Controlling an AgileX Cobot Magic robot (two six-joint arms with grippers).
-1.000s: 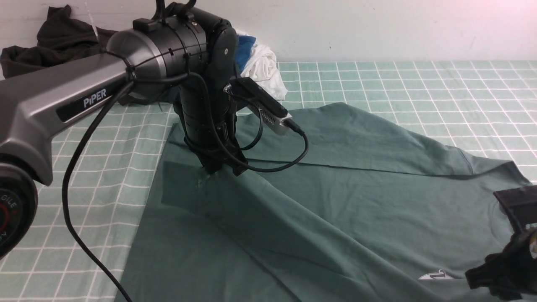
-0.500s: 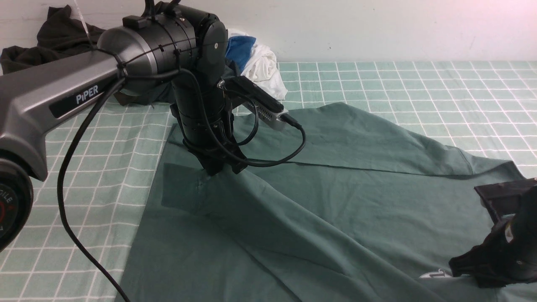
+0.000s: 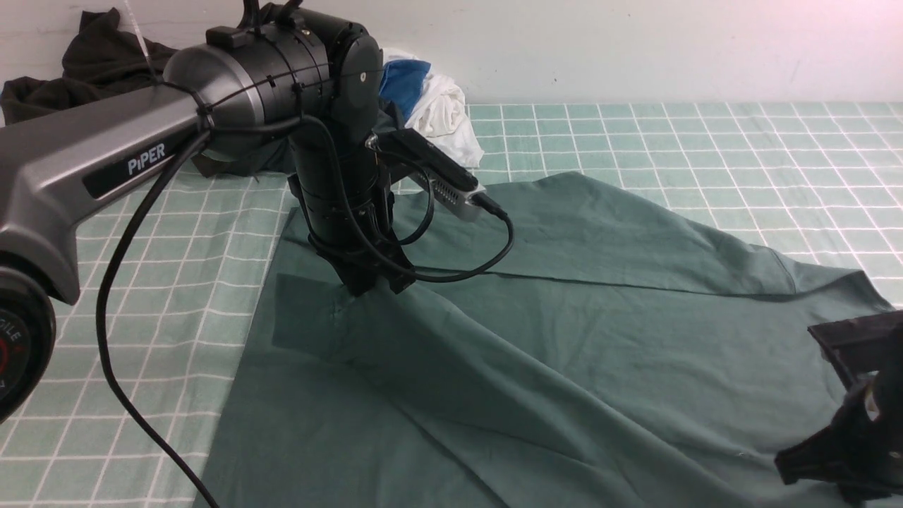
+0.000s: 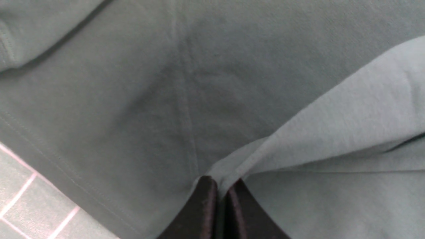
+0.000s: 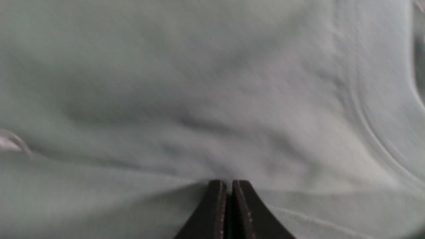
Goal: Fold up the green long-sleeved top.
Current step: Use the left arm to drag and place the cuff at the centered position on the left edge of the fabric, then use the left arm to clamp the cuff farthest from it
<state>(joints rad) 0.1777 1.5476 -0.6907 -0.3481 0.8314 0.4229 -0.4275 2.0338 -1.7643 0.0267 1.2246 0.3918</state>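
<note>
Green long-sleeved top point(image 3: 564, 339) is pictured spread over the near half of a table point(image 3: 705, 141) covered in a pale green cloth with a white grid. Most of the body is laid flat, and one broad panel is folded across its far side. A low ridge of fabric is raised from the garment's far left part and runs down toward the near right. The left arm point(image 3: 106, 162), grey and black, is extended in from the left and bent down over the top. A much darker garment point(image 3: 92, 56) is heaped against the wall at the far left. A bundle of white and blue clothes point(image 3: 441, 113) is piled just beyond the top's far edge. A black cable point(image 3: 120, 339) is looped from the arm down over the table, and a small camera point(image 3: 441, 180) is mounted at the wrist. The left gripper point(image 3: 370, 286) is pointed straight down at the head of the ridge, its jaws clamped on a pinch of the fabric. In the left wrist view that fold is seen drawn in between the two black fingers point(image 4: 204, 212). The right gripper point(image 3: 786, 462) is set low on the top at the near right. Its jaws are pressed together, and creases in the cloth are gathered to the tips, where a small pinch appears caught.
</note>
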